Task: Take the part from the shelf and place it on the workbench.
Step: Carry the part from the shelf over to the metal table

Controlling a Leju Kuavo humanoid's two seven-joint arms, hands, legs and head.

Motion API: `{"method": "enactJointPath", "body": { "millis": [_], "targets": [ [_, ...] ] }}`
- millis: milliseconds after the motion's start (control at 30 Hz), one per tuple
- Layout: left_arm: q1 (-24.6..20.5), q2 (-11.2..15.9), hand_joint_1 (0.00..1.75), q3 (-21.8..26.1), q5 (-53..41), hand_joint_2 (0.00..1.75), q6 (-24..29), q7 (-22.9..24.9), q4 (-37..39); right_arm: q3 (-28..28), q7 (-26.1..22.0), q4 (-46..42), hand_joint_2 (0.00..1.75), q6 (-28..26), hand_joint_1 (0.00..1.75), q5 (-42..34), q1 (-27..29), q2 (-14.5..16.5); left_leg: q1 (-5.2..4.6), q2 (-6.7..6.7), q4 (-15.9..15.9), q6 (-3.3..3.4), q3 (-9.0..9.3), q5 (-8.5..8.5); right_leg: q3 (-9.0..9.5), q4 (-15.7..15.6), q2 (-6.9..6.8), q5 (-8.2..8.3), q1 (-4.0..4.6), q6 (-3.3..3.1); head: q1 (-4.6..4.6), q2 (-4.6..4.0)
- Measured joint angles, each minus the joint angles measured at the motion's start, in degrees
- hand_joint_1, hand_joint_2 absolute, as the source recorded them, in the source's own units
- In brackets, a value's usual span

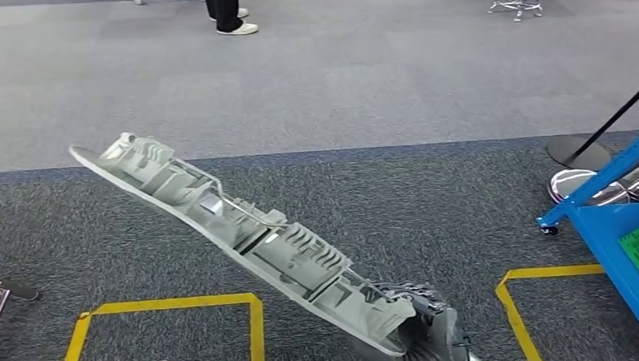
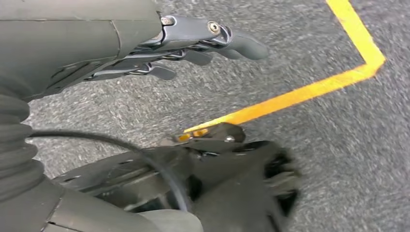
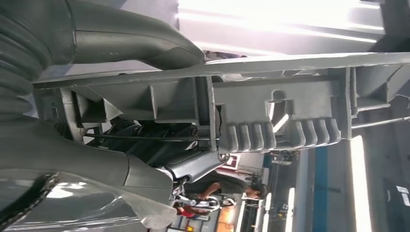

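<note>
One robot hand, the right (image 1: 423, 329), grips the long grey part (image 1: 242, 230); the left (image 2: 159, 43) hangs loose, fingers apart.

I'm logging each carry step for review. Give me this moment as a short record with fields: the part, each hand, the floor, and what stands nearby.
part: long grey ribbed plastic moulding, carried tilted above the floor, far end higher
right hand: right hand grips the part's near end
left hand: left hand holds nothing, fingers extended over the carpet
floor: grey carpet with yellow tape lines
nearby: blue cart at the right; a person's legs at the far edge
task state: part not yet on a workbench
</note>
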Motion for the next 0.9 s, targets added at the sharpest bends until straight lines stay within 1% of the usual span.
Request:
{"method": "enactJointPath", "body": {
  "millis": [33, 67, 100, 133, 167, 200, 233, 267, 300, 333, 367, 400, 433, 467, 500, 533, 567, 600, 633, 667, 700, 733, 767, 800, 833, 867, 900],
  "targets": [
    [-0.1, 0.0, 0.00, 0.0, 0.0, 1.75, 0.1, 0.0, 0.0, -0.6, 0.0, 0.0, 1.75, 0.2, 1.75, 0.1, 0.1, 0.2, -0.35, 1.52, -3.6, 0.32, 1.70, 1.16, 0.13, 0.0, -0.55, -0.14, 0.11, 0.23, 0.00, 0.00],
    [-0.1, 0.0, 0.00, 0.0, -0.1, 1.75, 0.2, 0.0, 0.0, -1.1, 0.0, 0.0, 1.75, 0.5, 1.75, 0.1, 0.1, 0.3, -0.71, 2.76, -5.9, 0.69, 2.76, 1.69, 0.22, 0.0, -1.11, -0.24, 0.22, 0.49, 0.03, 0.00],
    [-0.2, 0.0, 0.00, 0.1, -0.1, 1.75, 0.3, 0.0, 0.0, -1.6, 0.0, 0.0, 1.75, 0.7, 1.75, 0.0, 0.2, 0.5, -1.07, 3.42, -6.8, 1.05, 3.00, 1.49, 0.28, 0.0, -1.69, -0.34, 0.31, 0.76, 0.05, 0.00],
    [-0.2, 0.0, 0.00, 0.1, -0.1, 1.75, 0.3, 0.0, 0.0, -2.0, 0.0, 0.1, 1.75, 0.9, 1.75, 0.0, 0.2, 0.6, -1.30, 3.07, -7.0, 1.40, 2.83, 1.51, 0.38, -0.1, -2.33, -0.42, 0.40, 1.05, 0.05, 0.00],
    [-0.1, 0.0, 0.00, 0.1, -0.1, 1.75, 0.4, 0.0, 0.0, -2.4, 0.0, 0.1, 1.75, 1.1, 1.75, 0.0, 0.3, 0.8, -1.24, 2.33, -7.1, 1.74, 2.89, 1.62, 0.44, -0.2, -2.79, -0.60, 0.34, 1.39, 0.06, 0.00],
    [-0.1, 0.1, 0.00, 0.2, -0.1, 1.75, 0.4, 0.0, 0.0, -2.7, 0.0, 0.1, 1.75, 1.2, 1.75, 0.0, 0.3, 0.8, -1.13, 1.62, -7.4, 2.06, 3.04, 1.76, 0.40, 0.1, -2.20, -1.04, 0.24, 1.69, 0.12, 0.00],
    [0.0, 0.1, 0.00, 0.2, -0.1, 1.75, 0.5, 0.0, 0.0, -3.0, 0.0, 0.1, 1.75, 1.4, 1.75, 0.0, 0.3, 0.9, -0.99, 0.88, -7.6, 2.42, 3.20, 1.94, -0.11, 1.4, -0.79, -1.99, 0.15, 1.89, 0.24, 0.00],
    [-0.1, 0.1, 0.00, 0.3, -0.1, 1.75, 0.5, 0.0, 0.0, -3.3, 0.0, 0.2, 1.75, 1.7, 1.75, 0.0, 0.3, 0.9, -0.83, 0.11, -7.8, 2.77, 3.39, 2.13, -1.25, 3.8, 1.05, -3.42, 0.07, 1.99, 0.41, 0.00],
    [-0.2, 0.1, 0.00, 0.3, -0.2, 1.75, 0.6, 0.0, 0.0, -3.5, 0.0, 0.2, 1.75, 2.0, 1.75, 0.1, 0.4, 1.0, -0.80, -0.68, -7.8, 3.01, 3.34, 2.19, -2.95, 7.4, 2.99, -5.13, 0.04, 1.97, 0.60, 0.00],
    [-0.3, 0.1, 0.00, 0.4, -0.2, 1.75, 0.6, 0.0, 0.0, -3.7, 0.0, 0.3, 1.75, 2.3, 1.75, 0.1, 0.5, 1.0, -0.81, -1.52, -7.8, 3.21, 3.28, 2.22, -4.98, 11.3, 4.09, -6.69, 0.07, 1.91, 0.71, 0.00],
    [-0.4, 0.1, 0.00, 0.4, -0.3, 1.75, 0.7, 0.0, 0.0, -3.9, 0.0, 0.5, 1.75, 2.5, 1.75, 0.2, 0.7, 1.0, -0.83, -2.39, -7.8, 3.31, 3.27, 2.24, -6.73, 14.4, 4.55, -7.51, 0.10, 1.89, 0.78, 0.00],
    [-0.4, 0.1, 0.00, 0.4, -0.3, 1.75, 0.7, 0.0, 0.0, -4.1, 0.0, 0.7, 1.75, 2.7, 1.75, 0.2, 0.7, 1.0, -0.85, -3.26, -7.8, 3.34, 3.29, 2.22, -7.79, 15.8, 4.75, -7.36, 0.13, 1.87, 0.78, 0.00],
    [-0.4, 0.0, 0.00, 0.4, -0.4, 1.75, 0.7, 0.0, 0.0, -4.3, 0.0, 0.9, 1.75, 2.8, 1.75, 0.2, 0.8, 1.1, -0.84, -4.16, -7.7, 3.33, 3.33, 2.22, -7.82, 15.1, 4.86, -6.10, 0.13, 1.82, 0.79, 0.00],
    [-0.3, 0.0, 0.00, 0.4, -0.5, 1.75, 0.7, -0.1, 0.0, -4.4, 0.0, 1.1, 1.75, 2.9, 1.75, 0.2, 0.8, 1.1, -0.82, -5.06, -7.6, 3.28, 3.38, 2.18, -6.84, 12.3, 5.15, -3.99, 0.09, 1.74, 0.79, 0.00],
    [-0.2, -0.1, 0.00, 0.4, -0.7, 1.75, 0.7, -0.2, 0.0, -4.6, 0.0, 1.3, 1.75, 3.0, 1.75, 0.2, 0.7, 1.1, -0.78, -5.92, -7.4, 3.17, 3.34, 2.12, -5.37, 8.6, 6.22, -1.84, -0.03, 1.67, 0.80, 0.00],
    [-0.3, -0.2, 0.00, 0.4, -0.9, 1.75, 0.9, -0.3, 0.0, -4.9, 0.0, 1.4, 1.75, 3.2, 1.75, 0.2, 0.7, 1.3, -0.84, -6.76, -7.0, 2.97, 3.13, 1.98, -3.81, 5.0, 7.47, -0.35, -0.24, 1.61, 0.79, 0.00],
    [-0.3, -0.4, 0.00, 0.4, -1.1, 1.75, 1.1, -0.5, 0.0, -5.1, 0.0, 1.5, 1.75, 3.3, 1.75, 0.2, 0.7, 1.4, -0.83, -7.50, -6.7, 2.69, 2.82, 1.92, -2.64, 2.5, 8.53, 0.46, -0.36, 1.54, 0.78, 0.00],
    [-0.4, -0.6, 0.00, 0.4, -1.3, 1.75, 1.3, -0.5, 0.0, -5.4, 0.0, 1.5, 1.75, 3.4, 1.75, 0.2, 0.7, 1.5, -0.78, -8.12, -6.4, 2.39, 2.46, 1.91, -2.06, 1.4, 9.25, 0.53, -0.38, 1.48, 0.78, 0.00],
    [-0.3, -0.8, 0.00, 0.4, -1.5, 1.75, 1.5, -0.5, 0.0, -5.6, 0.0, 1.7, 1.75, 3.5, 1.75, 0.2, 0.7, 1.6, -0.71, -8.73, -6.2, 2.06, 2.15, 1.99, -1.82, 1.1, 9.07, 0.38, -0.30, 1.34, 0.77, 0.00],
    [-0.2, -0.9, 0.00, 0.4, -1.7, 1.75, 1.6, -0.5, 0.0, -5.8, 0.0, 1.8, 1.75, 3.6, 1.75, 0.2, 0.7, 1.6, -0.56, -9.24, -6.3, 1.76, 1.96, 2.09, -1.74, 1.1, 8.51, 0.48, -0.23, 1.09, 0.79, 0.00],
    [-0.1, -1.0, 0.00, 0.4, -1.8, 1.75, 1.7, -0.6, 0.0, -6.0, 0.0, 1.8, 1.75, 3.7, 1.75, 0.3, 0.7, 1.7, -0.56, -8.81, -6.0, 1.46, 1.79, 1.90, -1.62, 0.9, 7.88, 0.59, -0.24, 0.81, 0.77, 0.00],
    [0.0, -1.1, 0.00, 0.4, -1.9, 1.75, 1.7, -0.6, 0.0, -6.1, 0.0, 1.9, 1.75, 3.8, 1.75, 0.4, 0.8, 1.8, -0.58, -7.68, -5.0, 1.14, 1.34, 1.23, -1.47, 0.7, 7.17, 0.66, -0.30, 0.50, 0.59, 0.00],
    [-0.1, -1.1, 0.00, 0.4, -2.0, 1.75, 1.8, -0.6, 0.0, -6.2, 0.0, 1.9, 1.75, 3.9, 1.75, 0.5, 0.8, 1.9, -0.59, -6.12, -2.9, 0.82, 0.39, -0.03, -1.30, 0.6, 6.34, 0.67, -0.36, 0.22, 0.43, 0.00],
    [-0.1, -1.2, 0.00, 0.4, -2.1, 1.75, 1.8, -0.6, 0.0, -6.3, 0.0, 2.0, 1.75, 4.0, 1.75, 0.7, 0.9, 2.1, -0.51, -4.30, 0.2, 0.51, -1.04, -1.72, -1.18, 0.5, 5.48, 0.60, -0.30, 0.02, 0.25, 0.00],
    [-0.2, -1.3, 0.00, 0.4, -2.2, 1.75, 1.8, -0.5, 0.0, -6.5, 0.0, 2.0, 1.75, 4.0, 1.75, 1.0, 0.9, 2.2, -0.31, -3.21, 4.0, 0.23, -2.82, -3.43, -1.11, 0.5, 4.60, 0.47, -0.22, -0.13, 0.12, 0.00],
    [-0.3, -1.4, 0.00, 0.4, -2.4, 1.75, 1.8, -0.4, 0.0, -6.7, 0.0, 2.2, 1.75, 4.1, 1.75, 1.4, 0.9, 2.4, -0.09, -2.68, 7.2, 0.01, -4.39, -4.59, -1.05, 0.5, 3.75, 0.37, -0.16, -0.21, 0.13, 0.00],
    [-0.3, -1.5, 0.00, 0.4, -2.5, 1.75, 1.9, -0.3, 0.0, -7.0, 0.0, 2.3, 1.75, 4.3, 1.75, 1.9, 0.8, 2.6, 0.12, -2.40, 9.0, -0.16, -5.26, -4.80, -0.98, 0.5, 2.96, 0.26, -0.13, -0.22, 0.11, 0.00]
  ]
}}
